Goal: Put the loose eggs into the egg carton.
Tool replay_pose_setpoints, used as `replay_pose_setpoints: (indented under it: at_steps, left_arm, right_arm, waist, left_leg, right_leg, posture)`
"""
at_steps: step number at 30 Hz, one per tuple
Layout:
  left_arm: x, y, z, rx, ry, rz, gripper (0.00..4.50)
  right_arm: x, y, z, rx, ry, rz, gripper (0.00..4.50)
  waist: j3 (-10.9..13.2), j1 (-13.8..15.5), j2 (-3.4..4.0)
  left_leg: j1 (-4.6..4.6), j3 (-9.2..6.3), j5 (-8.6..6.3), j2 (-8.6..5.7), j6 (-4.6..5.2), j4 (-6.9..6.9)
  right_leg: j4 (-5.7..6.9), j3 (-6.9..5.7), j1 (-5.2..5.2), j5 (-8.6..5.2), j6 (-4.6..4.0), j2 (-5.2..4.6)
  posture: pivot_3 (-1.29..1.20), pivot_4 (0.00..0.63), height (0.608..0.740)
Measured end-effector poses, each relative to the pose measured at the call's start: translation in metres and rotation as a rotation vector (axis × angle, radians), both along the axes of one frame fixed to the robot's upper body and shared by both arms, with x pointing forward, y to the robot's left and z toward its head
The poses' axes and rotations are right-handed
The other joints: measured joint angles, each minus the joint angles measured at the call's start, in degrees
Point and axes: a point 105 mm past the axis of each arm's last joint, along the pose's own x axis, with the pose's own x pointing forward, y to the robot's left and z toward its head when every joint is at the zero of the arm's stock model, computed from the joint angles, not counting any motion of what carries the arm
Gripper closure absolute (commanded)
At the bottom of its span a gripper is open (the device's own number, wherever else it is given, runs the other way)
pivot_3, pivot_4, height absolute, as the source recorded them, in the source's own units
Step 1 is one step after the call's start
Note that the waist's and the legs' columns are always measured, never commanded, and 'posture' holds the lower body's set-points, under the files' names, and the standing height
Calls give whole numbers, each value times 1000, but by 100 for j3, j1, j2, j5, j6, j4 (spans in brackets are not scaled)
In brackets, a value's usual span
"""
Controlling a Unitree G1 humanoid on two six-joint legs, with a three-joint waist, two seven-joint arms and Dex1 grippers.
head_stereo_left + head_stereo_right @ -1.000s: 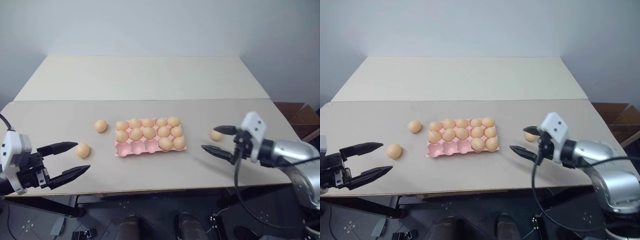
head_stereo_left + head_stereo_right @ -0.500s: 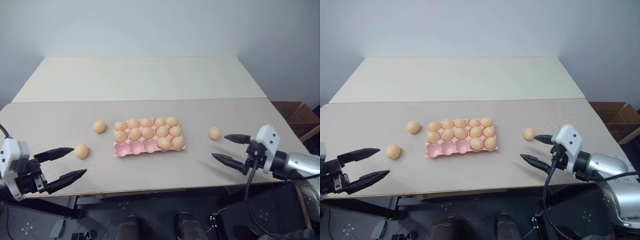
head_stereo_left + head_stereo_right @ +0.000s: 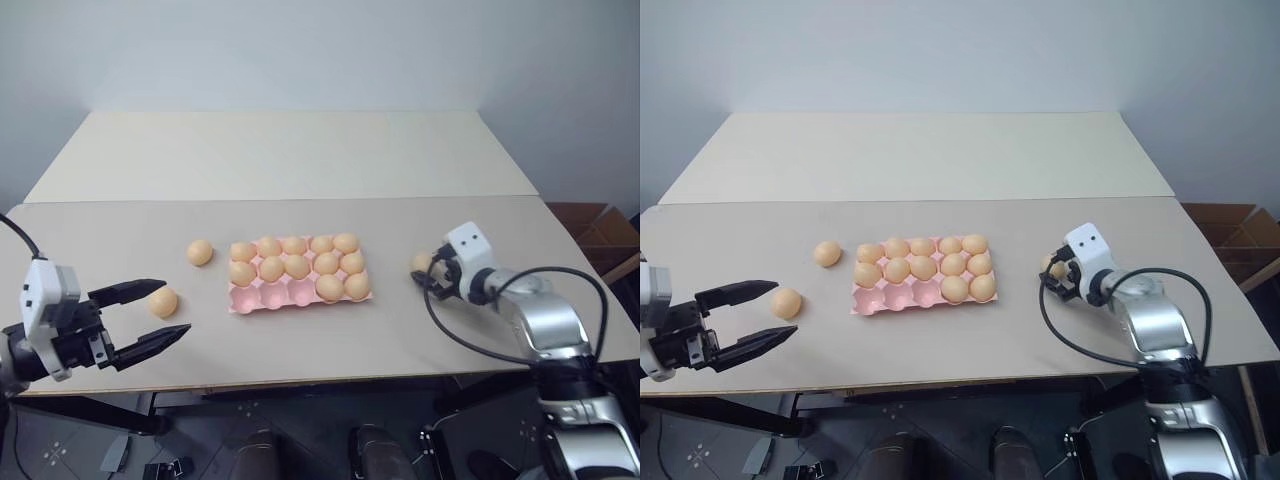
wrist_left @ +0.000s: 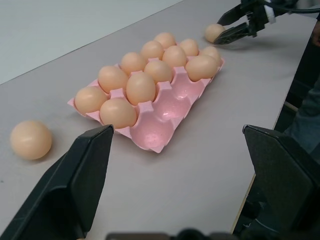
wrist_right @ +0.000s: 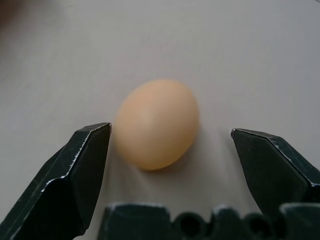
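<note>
Hovering open at the desk's (image 3: 100, 225) near edge, the left hand (image 3: 160, 313) sits beside one loose egg (image 3: 163, 301), as before. Another egg (image 3: 200, 252) lies left of the egg carton (image 3: 297, 295). The right hand (image 3: 428, 275) has advanced, fingers (image 5: 80, 165) spread around the third egg (image 5: 157, 122), not touching in its wrist view.

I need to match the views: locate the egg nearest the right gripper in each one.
Left eye: egg right of the carton, at the right gripper's tips.
Right eye: same spot, right of the carton.
Left wrist: beyond the carton's far end, at that gripper's tips.
Right wrist: between the open fingers, egg at.
Shared landmark: the right gripper's black fingers.
</note>
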Motion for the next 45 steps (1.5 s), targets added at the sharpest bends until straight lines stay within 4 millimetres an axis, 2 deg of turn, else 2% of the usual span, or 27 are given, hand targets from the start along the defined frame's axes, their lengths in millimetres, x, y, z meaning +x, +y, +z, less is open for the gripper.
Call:
replay_pose_setpoints:
  at_steps: [1, 6, 8, 10, 14, 18, 20, 22, 28, 31, 35, 37, 42, 45]
  left_arm:
    - [0, 0, 0, 0, 1, 0, 0]
    - [-1, -2, 0, 5, 1, -5, 0]
    - [-3, -2, -2, 8, 8, -5, 0]
    - [-3, -2, -3, 10, 12, -4, 0]
    - [-4, -5, -2, 16, 4, -7, 0]
    - [-4, -5, -1, 17, 0, -5, 0]
    - [-4, -5, 0, 16, -5, -6, 0]
    - [-4, -6, 1, 17, -10, -13, 0]
    - [-3, -6, 2, 17, -16, -14, 0]
    - [-4, -7, 2, 19, -15, -18, 0]
    - [-4, -7, 4, 35, -12, -30, 0]
    - [-3, -7, 5, 36, -15, -32, 0]
    - [-1, -8, 7, 38, -26, -36, 0]
    - [1, -7, 6, 35, -23, -40, 0]
  right_arm:
    - [1, -1, -3, 0, 7, -9, 618]
    - [1, 3, -4, 17, 5, -4, 2349]
    - [0, 7, -1, 24, -6, 17, 2755]
    - [-2, 12, 5, 26, -26, 41, 2755]
    - [-9, 34, 34, 35, -124, 144, 2755]
    - [-23, 73, 65, 87, -205, 305, 2755]
    - [-32, 105, 74, 122, -224, 425, 2755]
    - [-42, 131, 72, 146, -212, 514, 2755]
    - [-54, 178, 48, 120, -143, 631, 2755]
    - [-51, 184, 38, 72, -114, 633, 1944]
    - [-50, 189, 38, 40, -115, 652, 556]
    - [-52, 191, 35, 25, -107, 669, 22]
    - [-53, 192, 40, 30, -125, 673, 22]
    - [-53, 184, 57, 52, -181, 665, 22]
  waist:
    - [0, 6, 0]
    - [0, -4, 0]
    - [0, -5, 0]
    - [0, -7, 1]
    - [0, -12, 2]
    - [0, -15, 2]
    - [0, -36, 2]
    - [0, -24, 2]
    - [0, -1, 2]
    - [0, -3, 2]
    - [0, -6, 2]
    - [0, -9, 2]
    - [0, -7, 2]
    - [0, 6, 2]
  left_leg:
    - [-1, -1, 0, 0, 0, 0]
    - [0, -2, 0, 1, 0, 0]
    - [0, -2, 0, 2, 0, 0]
    - [1, -2, 0, 3, 0, 0]
    - [2, -3, 0, 6, 0, 0]
    - [5, -3, 0, 7, 0, 0]
    - [9, -3, 0, 11, 0, 0]
    - [8, -6, 0, 10, 0, 0]
    - [3, -3, 1, 3, -1, 0]
    - [3, -3, 1, 2, -2, 0]
    - [4, -5, 1, 6, -2, 0]
    - [4, -6, 1, 7, -2, -2]
    - [3, -5, 1, 6, -2, -2]
    - [2, -6, 1, 5, -2, -2]
  right_leg:
    - [0, -2, 0, 0, 0, 0]
    - [0, -2, 0, 0, 2, 0]
    - [0, -2, 0, 0, 2, 1]
    - [2, -2, -1, 0, 2, 2]
    - [6, -2, -2, 0, 2, 5]
    - [8, -3, -1, 0, 1, 6]
    - [12, -2, -1, 0, 0, 9]
    - [12, -5, -1, -1, -2, 8]
    - [8, -7, -1, -1, -2, -2]
    - [8, -6, -2, -1, -3, -3]
    - [11, -11, -3, -2, -5, 2]
    - [13, -12, -5, -3, -7, 3]
    - [14, -11, -5, -3, -7, 2]
    - [11, -12, -5, -3, -6, 0]
  posture:
    - [0, 150, 740]
    - [0, 150, 740]
    - [0, 150, 740]
    - [0, 150, 740]
    - [0, 150, 740]
    - [0, 150, 740]
    - [0, 150, 740]
    - [0, 150, 740]
    - [0, 150, 740]
    - [0, 150, 740]
    - [0, 150, 740]
    - [0, 150, 740]
    - [0, 150, 740]
    - [0, 150, 740]
